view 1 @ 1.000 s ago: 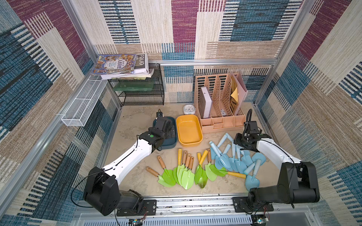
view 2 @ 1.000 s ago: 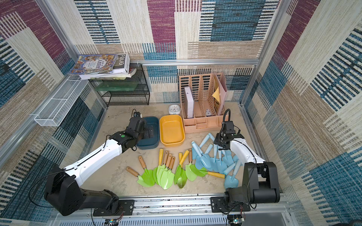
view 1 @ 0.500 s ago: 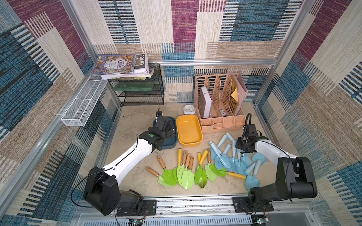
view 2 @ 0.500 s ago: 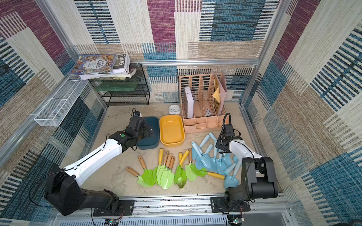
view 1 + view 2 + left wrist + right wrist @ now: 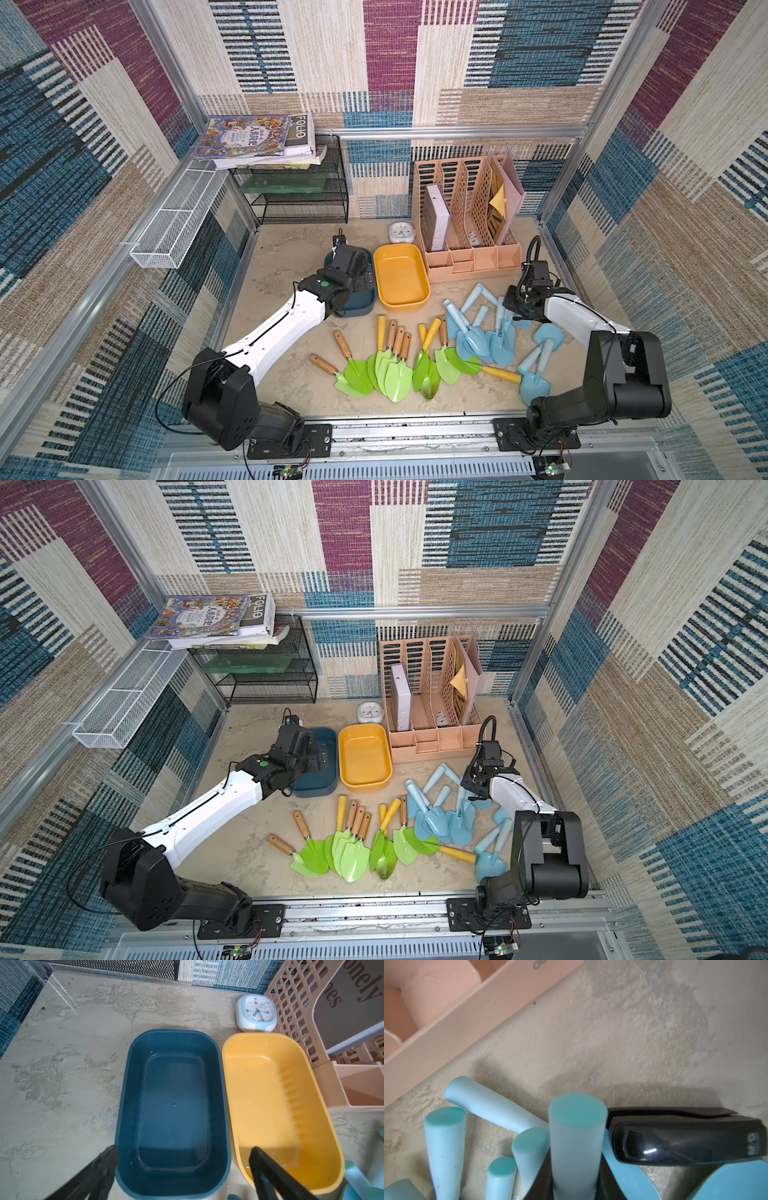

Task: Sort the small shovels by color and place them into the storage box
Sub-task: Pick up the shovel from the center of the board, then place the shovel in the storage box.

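Beige tabletop (image 5: 282, 257), patchwork walls (image 5: 390, 62); left pincer (image 5: 184, 1151) agape, right pincer (image 5: 575, 1184) tight around blue shovel (image 5: 577, 1136).

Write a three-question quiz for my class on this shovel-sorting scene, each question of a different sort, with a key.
1. True or false: the yellow bin is empty.
2. The right hand is: A wide open; B shut on a pale blue shovel, gripping its handle; C out of view.
3. Which bin does the open left hand hang over?
Key: 1 true; 2 B; 3 the blue bin.
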You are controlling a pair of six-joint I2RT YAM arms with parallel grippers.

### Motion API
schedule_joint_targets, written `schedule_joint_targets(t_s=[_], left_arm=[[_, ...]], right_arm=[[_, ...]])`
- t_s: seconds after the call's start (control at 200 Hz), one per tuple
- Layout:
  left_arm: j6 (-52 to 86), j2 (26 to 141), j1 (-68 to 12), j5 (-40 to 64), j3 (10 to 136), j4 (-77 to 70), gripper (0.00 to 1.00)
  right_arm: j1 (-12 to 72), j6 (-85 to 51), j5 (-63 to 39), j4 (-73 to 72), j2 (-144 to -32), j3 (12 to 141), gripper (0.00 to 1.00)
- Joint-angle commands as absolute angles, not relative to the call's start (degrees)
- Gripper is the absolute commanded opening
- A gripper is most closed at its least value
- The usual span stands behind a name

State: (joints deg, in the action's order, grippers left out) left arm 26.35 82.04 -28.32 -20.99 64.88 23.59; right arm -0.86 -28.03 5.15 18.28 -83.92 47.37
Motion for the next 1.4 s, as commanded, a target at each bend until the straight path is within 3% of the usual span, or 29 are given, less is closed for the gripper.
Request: schedule_joint_targets(t_s=[0.0, 0.391, 0.621, 0.921, 1.147, 1.392], left_arm=[[26.1, 82.5, -28.3, -20.3, 65.5, 24.1, 1.0], [29.0, 83.7, -28.4, -18.3, 65.5, 26.5, 1.0], [26.7, 82.8, -28.3, -18.0, 65.8, 32.6, 1.0], [20.1, 76.0, -26.6, -15.8, 64.3, 38.4, 1.0], [23.9, 76.3, -26.3, -15.4, 62.6, 39.7, 1.0], [29.0, 76.5, -26.3, -13.9, 61.9, 44.0, 1.0]], right_arm=[[-0.3, -27.5, 5.2, 19.9, -82.5, 48.9, 0.1], [12.2, -28.0, 6.5, 24.8, -82.7, 65.9, 0.06], [22.0, -29.7, 5.1, 26.8, -97.3, 84.3, 0.05], [28.6, -33.5, 2.3, 35.4, -118.7, 110.4, 0.03], [30.0, -29.8, -2.0, 36.7, -128.7, 120.6, 0.02], [30.4, -27.6, -2.8, 38.0, -134.0, 122.4, 0.02]])
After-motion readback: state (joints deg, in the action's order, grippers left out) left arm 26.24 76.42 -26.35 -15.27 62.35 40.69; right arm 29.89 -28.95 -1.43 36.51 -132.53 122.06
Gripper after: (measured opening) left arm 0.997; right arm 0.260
